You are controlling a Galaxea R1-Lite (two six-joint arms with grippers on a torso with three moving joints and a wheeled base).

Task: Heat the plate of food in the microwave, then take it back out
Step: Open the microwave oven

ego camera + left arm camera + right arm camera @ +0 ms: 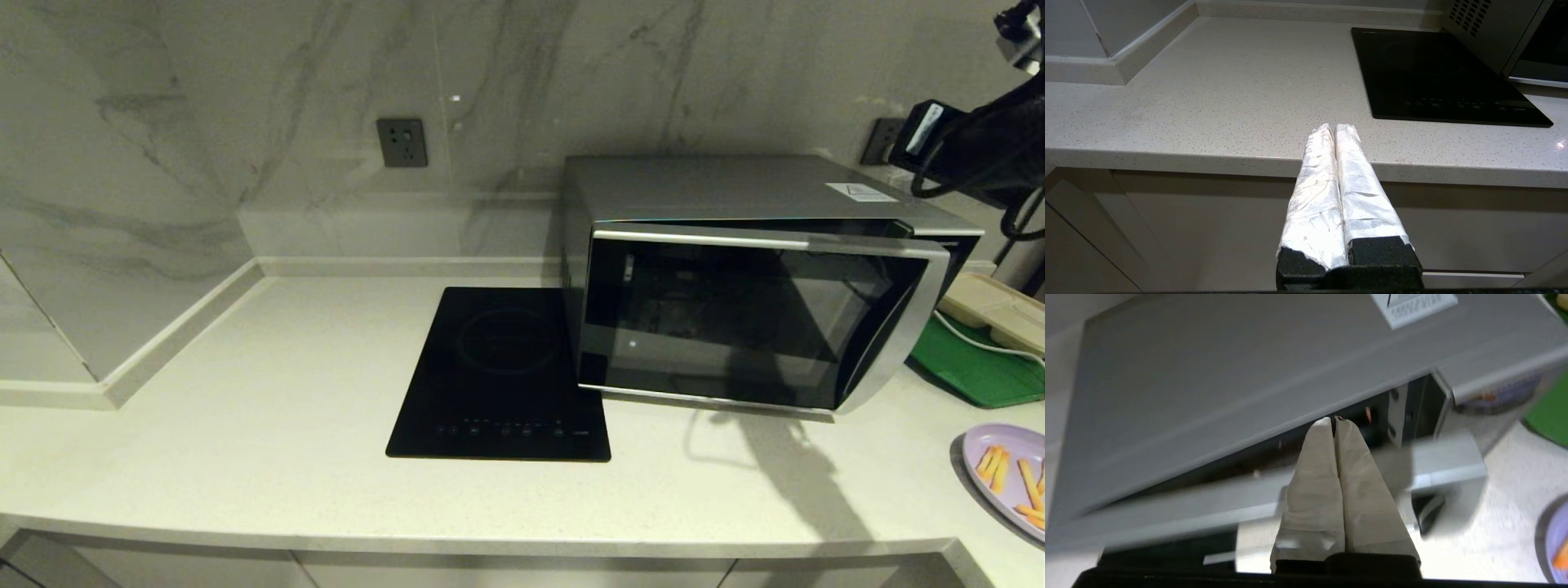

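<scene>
Now, view by view:
Head: microwave [759,302] door ajar; plate of food [1008,474] on the worktop [245,425], right of it, not yet heated.
Left wrist: left claw [1335,127] pressed together, empty, parked at the worktop edge.
Right wrist: right claw [1334,420] pressed together, empty, above the door gap.
Left: loading, heating, retrieval.

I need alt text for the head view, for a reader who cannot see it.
A silver-grey microwave stands on a pale counter with its door slightly ajar, beside a black cooktop. The plate of food lies at the counter's right edge, and the robot's right arm hangs above the microwave's right corner.
</scene>
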